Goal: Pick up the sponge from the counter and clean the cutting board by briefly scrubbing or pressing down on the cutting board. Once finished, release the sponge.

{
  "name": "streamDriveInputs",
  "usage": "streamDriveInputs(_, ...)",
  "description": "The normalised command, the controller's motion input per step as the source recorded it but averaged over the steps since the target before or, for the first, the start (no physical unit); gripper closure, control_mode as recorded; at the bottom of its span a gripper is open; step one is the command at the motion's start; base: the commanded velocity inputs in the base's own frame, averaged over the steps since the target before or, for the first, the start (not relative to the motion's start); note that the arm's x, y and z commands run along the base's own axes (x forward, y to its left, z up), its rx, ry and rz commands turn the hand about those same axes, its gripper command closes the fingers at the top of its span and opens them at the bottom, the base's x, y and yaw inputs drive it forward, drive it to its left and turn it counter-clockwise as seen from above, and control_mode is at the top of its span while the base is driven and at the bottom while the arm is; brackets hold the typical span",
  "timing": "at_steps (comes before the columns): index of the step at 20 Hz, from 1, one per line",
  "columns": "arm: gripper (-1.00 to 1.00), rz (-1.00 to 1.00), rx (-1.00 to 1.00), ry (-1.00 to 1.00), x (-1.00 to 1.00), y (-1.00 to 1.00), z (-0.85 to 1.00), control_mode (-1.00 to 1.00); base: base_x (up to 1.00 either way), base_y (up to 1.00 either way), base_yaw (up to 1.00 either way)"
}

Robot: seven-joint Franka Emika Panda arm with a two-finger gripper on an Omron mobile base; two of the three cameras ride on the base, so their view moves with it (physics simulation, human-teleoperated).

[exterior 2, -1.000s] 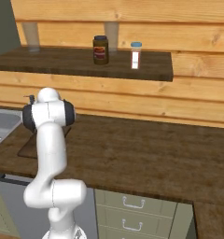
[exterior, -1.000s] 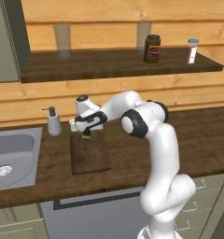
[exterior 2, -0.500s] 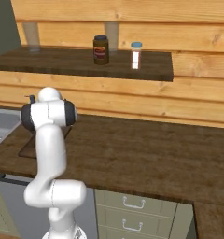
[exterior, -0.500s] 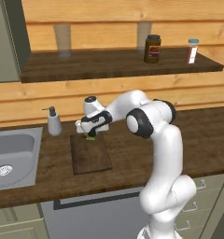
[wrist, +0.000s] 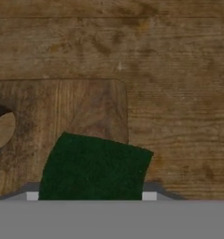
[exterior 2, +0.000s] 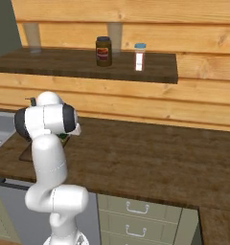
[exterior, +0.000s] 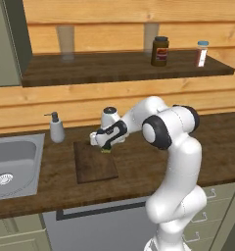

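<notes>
The dark green sponge (wrist: 95,168) sits between my fingertips, and my gripper (wrist: 90,196) is shut on it. Beneath it lies the dark brown cutting board (wrist: 62,112), with its hole (wrist: 2,128) at the left of the hand view. In the left base view, the gripper (exterior: 107,146) holds the sponge (exterior: 107,150) at the board's (exterior: 95,166) far right corner, low over it; contact cannot be told. The board rests on the wood counter (exterior: 139,166). From the right base view a corner of the board (exterior 2: 25,155) peeks out behind the arm.
A soap dispenser (exterior: 56,128) stands just left of the board, with the steel sink (exterior: 11,166) beyond it. The upper shelf carries a dark jar (exterior: 159,51), a white shaker (exterior: 201,53) and two glasses (exterior: 65,37). Open counter (exterior 2: 150,153) stretches to the right.
The gripper has carried the sponge to the right and slightly lower over the cutting board. The board has not moved.
</notes>
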Motion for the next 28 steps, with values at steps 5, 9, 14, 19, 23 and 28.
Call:
streamDriveInputs(5, 1.0, 0.0, 0.0, 0.0, -0.26, 0.15, -0.26, -1.0, 0.0, 0.0, 0.0)
streamDriveInputs(9, 1.0, 0.0, 0.0, -0.05, -0.43, 0.45, -0.06, -1.0, 0.0, 0.0, 0.0)
streamDriveInputs(14, 1.0, 0.0, 0.0, -0.07, -0.4, 0.46, -0.01, -1.0, 0.0, 0.0, 0.0)
streamDriveInputs(19, 1.0, -0.01, 0.0, -0.06, -0.25, 0.44, 0.0, -1.0, 0.0, 0.0, 0.0)
streamDriveInputs(23, 1.0, 0.0, 0.0, -0.07, -0.09, 0.49, 0.0, -1.0, 0.0, 0.0, 0.0)
streamDriveInputs(28, 1.0, 0.0, 0.0, -0.06, 0.0, 0.52, 0.0, -1.0, 0.0, 0.0, 0.0)
